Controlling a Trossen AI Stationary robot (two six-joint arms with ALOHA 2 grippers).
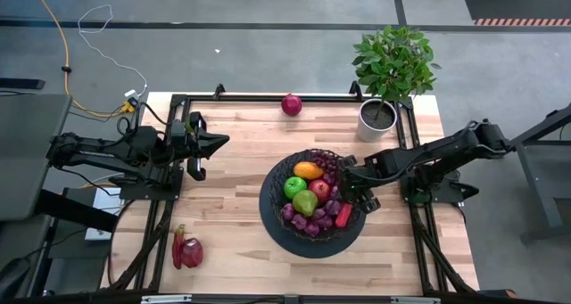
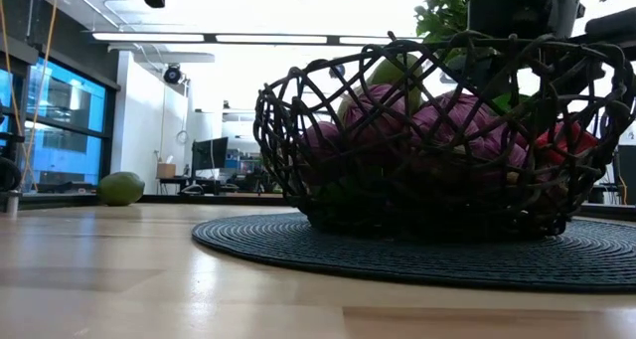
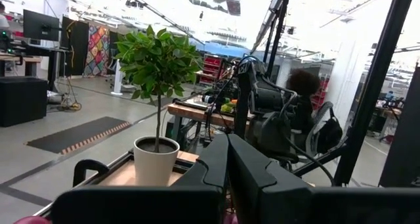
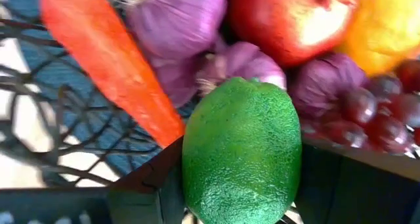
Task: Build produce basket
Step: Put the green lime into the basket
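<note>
Left to right across the table.

Left gripper [image 1: 214,143] parked at the left side, jaws fully closed, nothing in them. In front of it, near the table's front-left corner, a red pepper [image 1: 178,247] and a red onion [image 1: 192,251] lie touching each other, both outside the basket. A reddish item [image 1: 291,104] sits alone at the far edge.

Centre-right: the basket [image 1: 272,181] stands on a dark round mat [image 1: 281,237]. Already in it: orange-yellow fruit [image 1: 308,170], green apple [image 1: 294,187], green pear [image 1: 305,202], a pomegranate, purple grapes [image 1: 335,172], several purple onions [image 1: 299,218] along the front, and another red pepper [image 1: 343,215]. Fairly full (not much bare floor left).

Right gripper [image 1: 359,186] is over the basket's right rim, jaws part-way apart and clamped on a lime [image 4: 239,152], which hangs just above the onions and grapes.

Handling call: the lime looks rigid, light, pebbled skin, so decent friction. It is gripped across the middle, which seems the right place; the rounded ends would likely squirt out. Probably not fragile, so a short drop looks tolerable, though it may roll off the heap.

Behind the basket, at the far right corner, a potted plant [image 1: 378,117].
</note>
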